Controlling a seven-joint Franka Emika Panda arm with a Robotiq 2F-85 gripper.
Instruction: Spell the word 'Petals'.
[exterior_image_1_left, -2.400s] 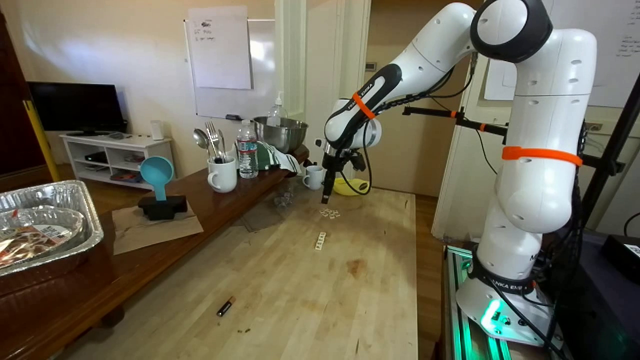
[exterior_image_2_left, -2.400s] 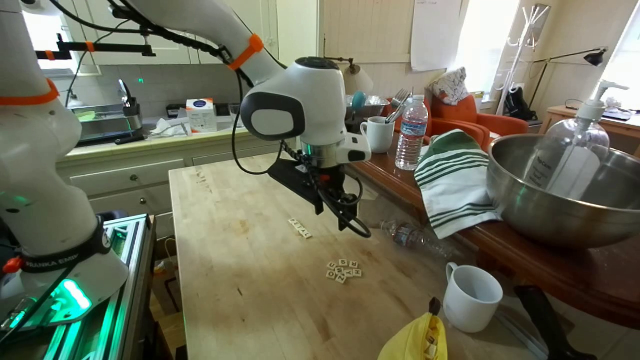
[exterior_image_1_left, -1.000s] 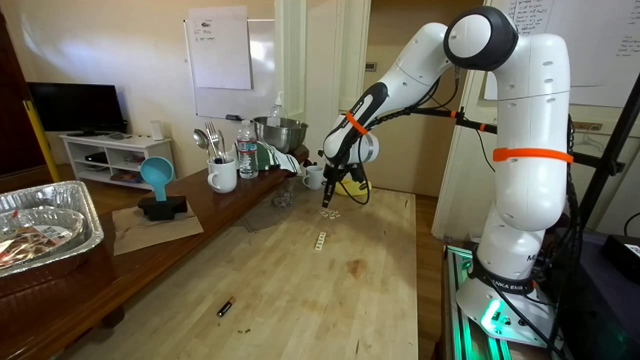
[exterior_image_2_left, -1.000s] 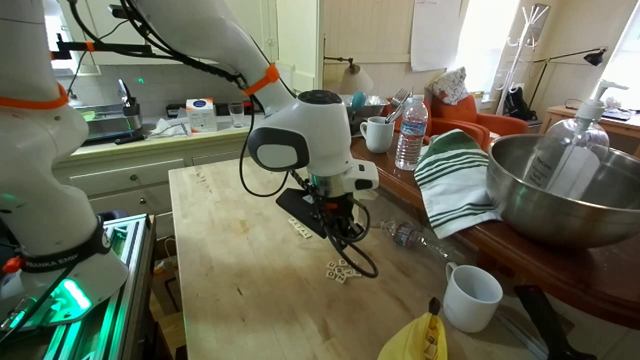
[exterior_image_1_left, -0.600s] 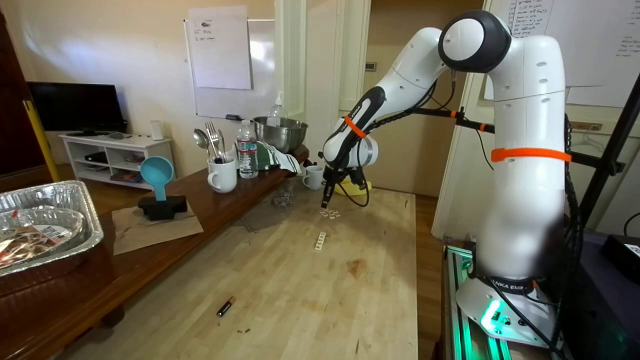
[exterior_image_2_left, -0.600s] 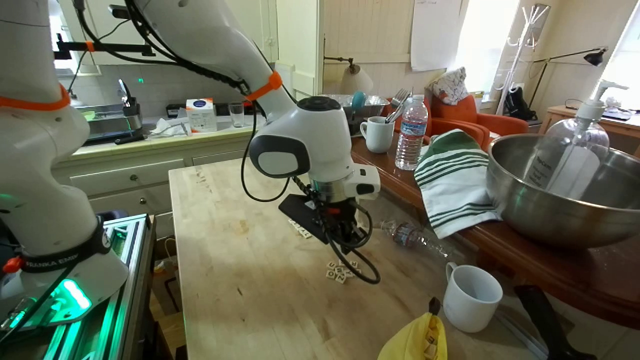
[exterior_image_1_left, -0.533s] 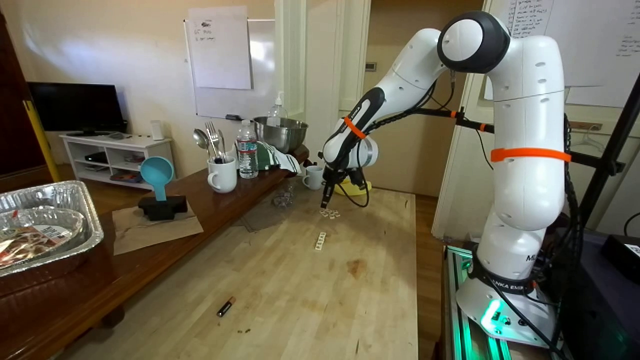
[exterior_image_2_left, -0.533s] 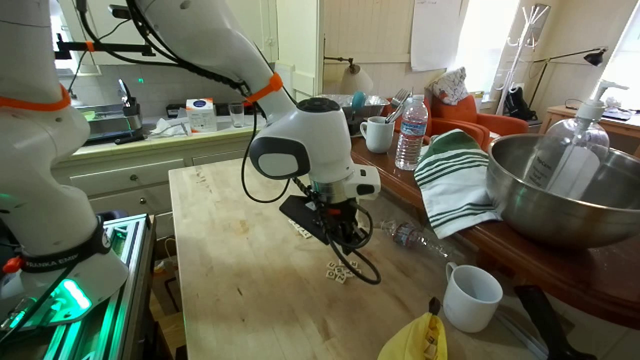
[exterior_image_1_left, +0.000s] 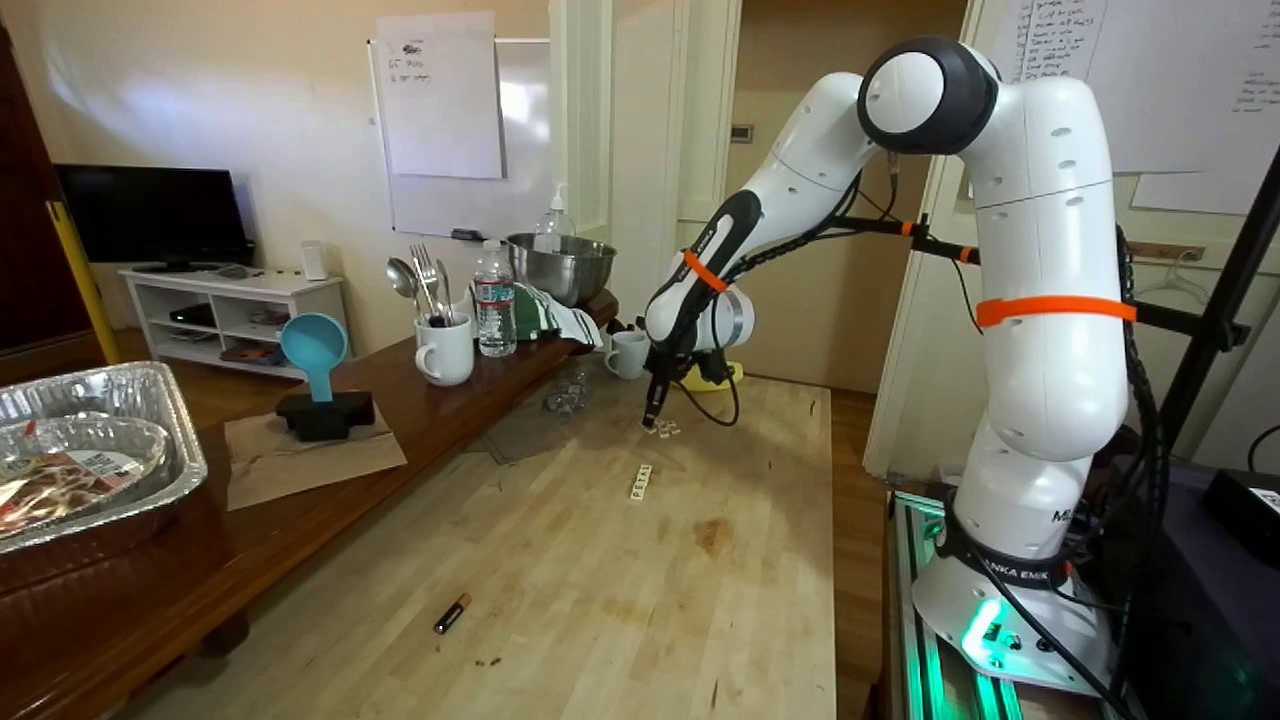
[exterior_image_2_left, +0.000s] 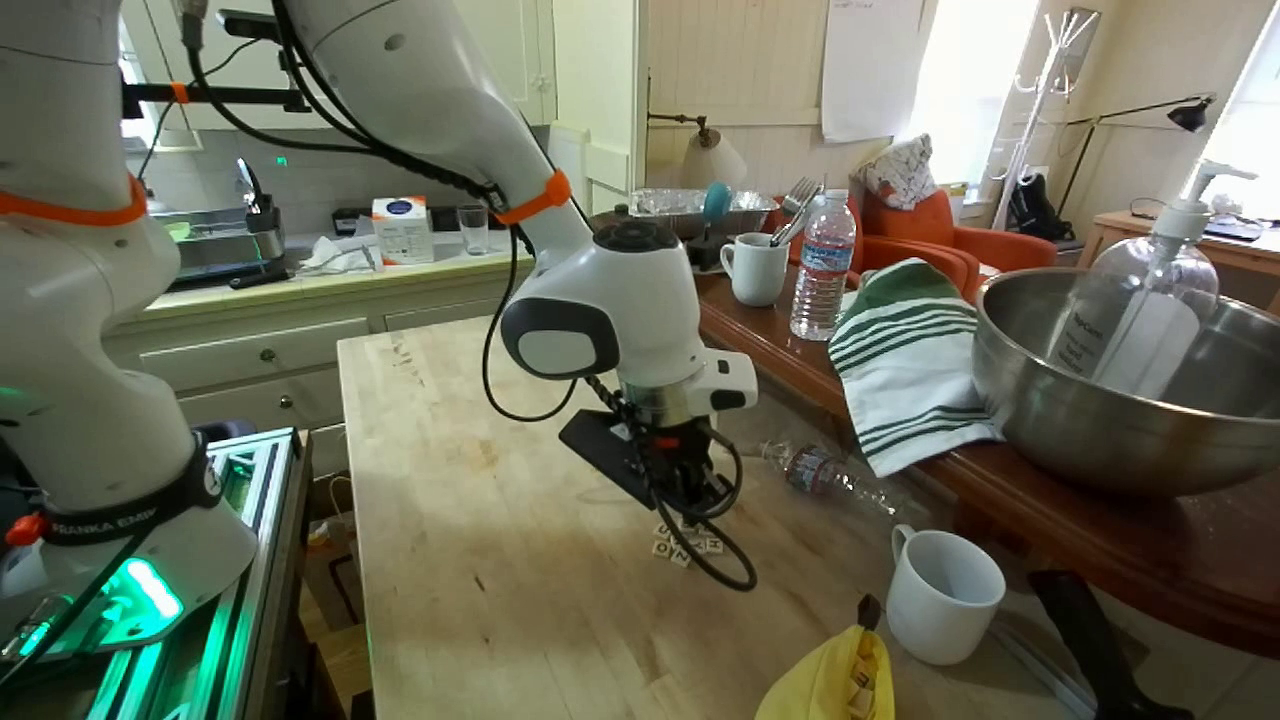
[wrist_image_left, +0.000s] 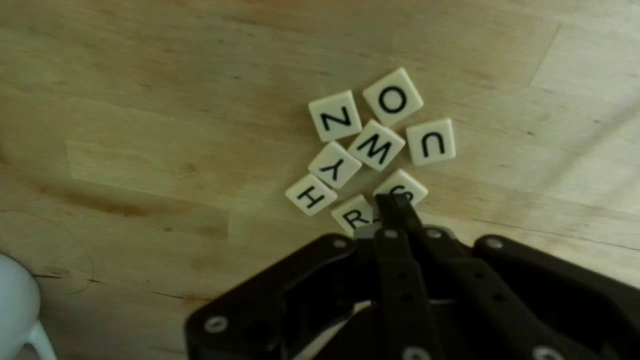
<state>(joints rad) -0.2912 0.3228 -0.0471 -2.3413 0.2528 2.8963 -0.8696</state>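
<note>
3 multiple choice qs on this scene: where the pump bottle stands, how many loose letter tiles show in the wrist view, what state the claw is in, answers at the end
1. Where does the pump bottle stand?
a) in the foil tray
b) in the metal bowl
c) on the white shelf unit

2. How many loose letter tiles show in the wrist view?
a) four
b) six
c) eight

3. What state is the claw in?
a) closed, fingertips together
b) spread wide open
c) gripping a white mug

Answers
1 b: in both exterior views it rises from inside the rim of the metal bowl.
2 c: eight faces can be counted, two of them partly hidden by the claw.
3 a: in the wrist view its tips lie side by side with no visible gap.
</note>
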